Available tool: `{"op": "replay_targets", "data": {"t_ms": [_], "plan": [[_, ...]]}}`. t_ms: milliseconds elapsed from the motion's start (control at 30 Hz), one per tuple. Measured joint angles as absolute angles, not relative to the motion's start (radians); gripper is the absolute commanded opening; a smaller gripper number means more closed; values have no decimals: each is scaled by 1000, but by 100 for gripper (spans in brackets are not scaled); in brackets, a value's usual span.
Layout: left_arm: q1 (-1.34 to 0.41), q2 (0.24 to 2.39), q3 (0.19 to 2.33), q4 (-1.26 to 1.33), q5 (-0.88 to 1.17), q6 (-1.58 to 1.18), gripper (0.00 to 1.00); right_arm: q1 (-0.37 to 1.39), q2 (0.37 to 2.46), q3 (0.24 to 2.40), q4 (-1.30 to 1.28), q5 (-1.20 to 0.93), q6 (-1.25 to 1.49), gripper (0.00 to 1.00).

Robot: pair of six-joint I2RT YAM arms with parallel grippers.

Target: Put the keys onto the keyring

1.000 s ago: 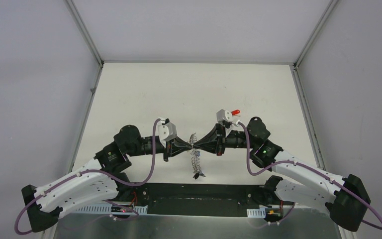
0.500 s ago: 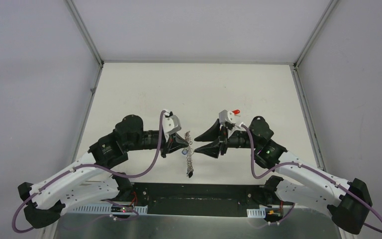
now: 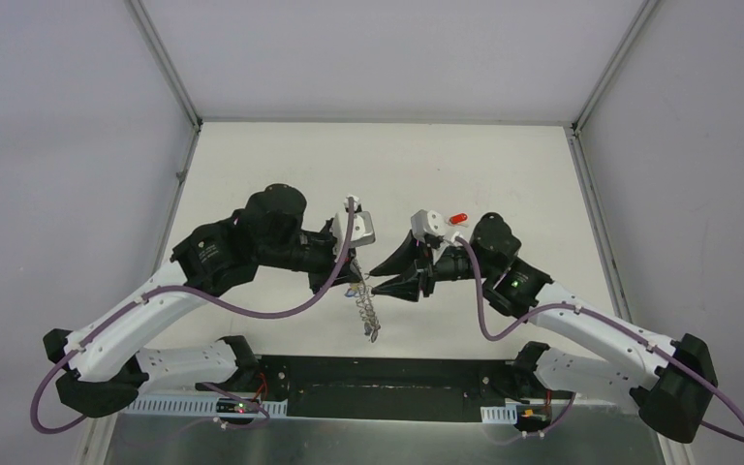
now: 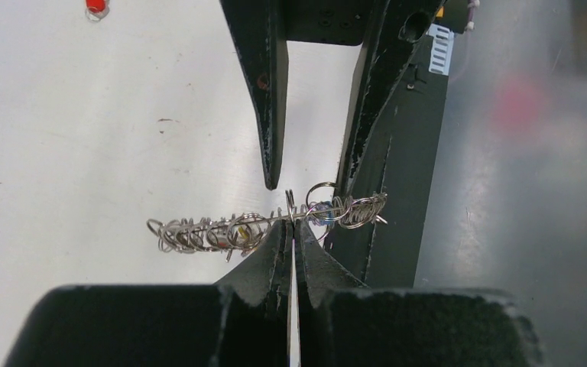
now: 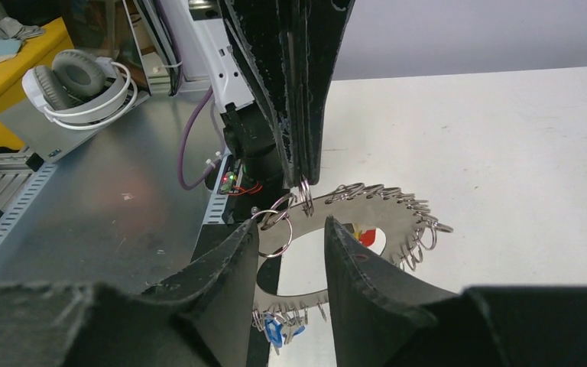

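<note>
1. The left gripper [image 4: 291, 227] is clamped on the keyring [image 5: 382, 208] at its rim, holding it above the table [image 4: 84, 115].
2. The right gripper [image 5: 290, 225] stands parted beside it.
3. The ring seems stiff, light and slippery, so it is best gripped on flat metal, not the loops [image 5: 422, 223].

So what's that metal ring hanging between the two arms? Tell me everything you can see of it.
The keyring is a large flat grey metal ring with a wide hole, its rim crowded with small wire loops; a blue tag dangles low down. It hangs in the air, its rim pinched in the shut left gripper. The right gripper stands open just short of that rim, not gripping.
</note>
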State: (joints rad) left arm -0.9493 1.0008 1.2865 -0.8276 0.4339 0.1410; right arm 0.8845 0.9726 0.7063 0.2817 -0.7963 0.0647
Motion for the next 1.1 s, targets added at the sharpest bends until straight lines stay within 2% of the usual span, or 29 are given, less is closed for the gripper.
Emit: {"op": "replay_targets", "data": {"t_ms": [300, 533, 667, 733, 867, 1033, 1100], "plan": [[-949, 1087, 1349, -979, 481, 182, 0, 913, 1042, 716, 312, -815, 68, 33], [-949, 1098, 1353, -1006, 499, 194, 0, 922, 1057, 718, 319, -823, 67, 26], [-949, 1098, 1359, -1006, 501, 196, 0, 927, 1070, 718, 324, -828, 66, 25], [-949, 1098, 1361, -1006, 504, 196, 0, 930, 1077, 718, 325, -829, 66, 19], [-949, 1100, 1361, -1008, 507, 196, 0, 934, 1087, 719, 327, -831, 63, 0], [-949, 1100, 1361, -1011, 507, 197, 0, 934, 1088, 719, 329, -839, 59, 0], [-949, 1100, 1361, -1011, 507, 197, 14, 934, 1088, 719, 330, -838, 60, 0]]}}
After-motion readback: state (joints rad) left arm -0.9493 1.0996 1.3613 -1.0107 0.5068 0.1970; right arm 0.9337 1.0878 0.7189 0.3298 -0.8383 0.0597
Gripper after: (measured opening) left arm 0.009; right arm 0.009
